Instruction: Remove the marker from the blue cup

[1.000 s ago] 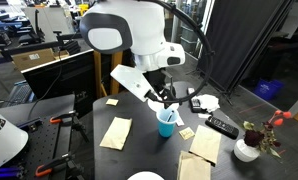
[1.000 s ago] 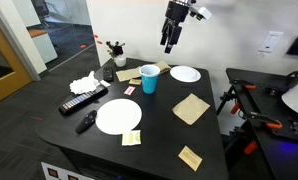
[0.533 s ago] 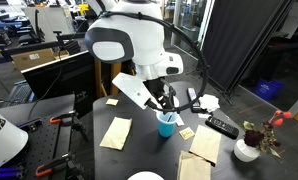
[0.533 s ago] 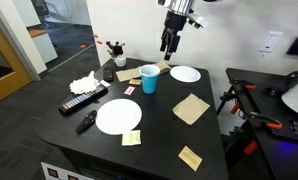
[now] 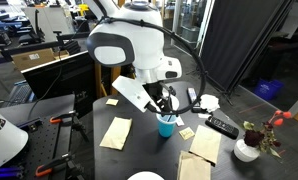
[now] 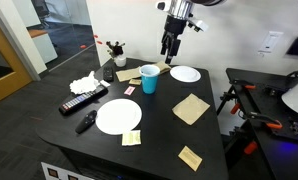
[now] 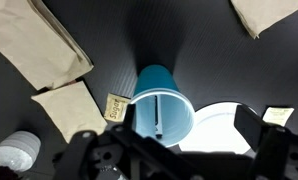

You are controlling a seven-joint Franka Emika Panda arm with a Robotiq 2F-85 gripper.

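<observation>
"Black desk (image 6: 161, 128), strewn with paper sheets (image 7: 39, 45). Where is the marker?"

"Inside the blue cup (image 7: 164, 108). The marker (image 7: 156, 112) shows as a thin line against the inner wall, its long axis near upright."

"And the tool?"

"The tool (image 6: 169, 50) hangs above the rim, clear of it, fingers spread and holding nothing. The cup lies below it and a little to one side, so I judge the move is a short shift, then straight down."

"Do the views agree?"

"The wrist view and the first exterior view look into the cup. In the second exterior view the marker is hidden, but both exterior views show the gap between tool and rim."
</observation>
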